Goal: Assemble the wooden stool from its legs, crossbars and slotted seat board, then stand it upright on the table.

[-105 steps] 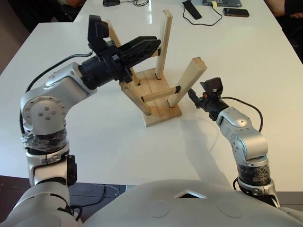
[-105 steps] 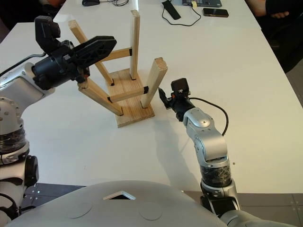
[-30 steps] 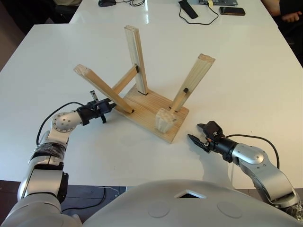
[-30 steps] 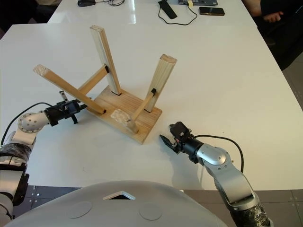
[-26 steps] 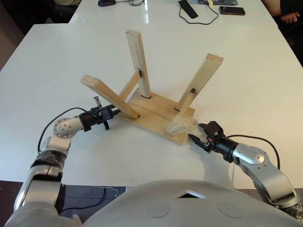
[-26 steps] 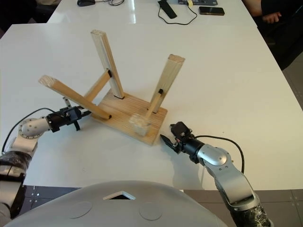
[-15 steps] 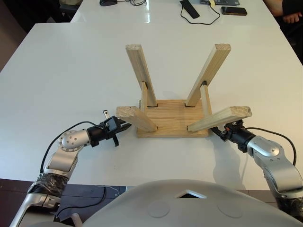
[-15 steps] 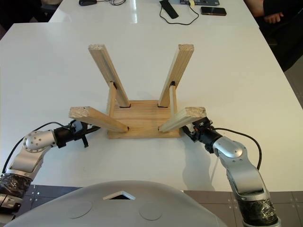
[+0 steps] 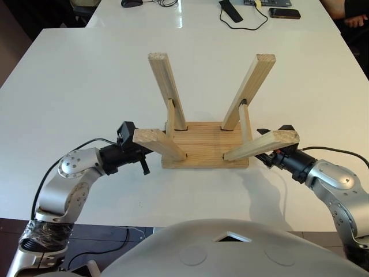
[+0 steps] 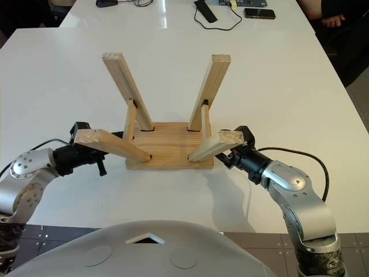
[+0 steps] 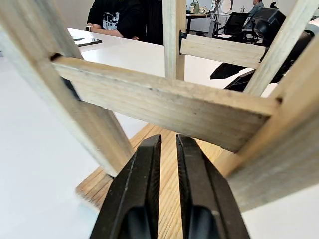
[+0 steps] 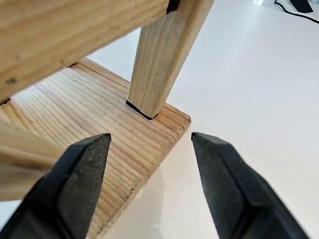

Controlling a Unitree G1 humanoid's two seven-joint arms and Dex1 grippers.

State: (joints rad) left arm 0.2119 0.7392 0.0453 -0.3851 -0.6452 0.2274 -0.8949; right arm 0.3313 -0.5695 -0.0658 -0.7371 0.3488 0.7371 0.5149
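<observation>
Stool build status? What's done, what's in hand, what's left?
Done: four legs and the crossbars are fitted to the seat board.
In hand: nothing is gripped. The left gripper is shut beside the near left leg, and the right gripper is open at the seat board's corner.
Left: the stool lies upside down, seat board flat on the table, so it needs turning upright.

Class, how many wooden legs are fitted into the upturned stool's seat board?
4: the far left leg and far right leg slant upward; the near left leg and near right leg lean toward the robot. None seems hidden.
</observation>
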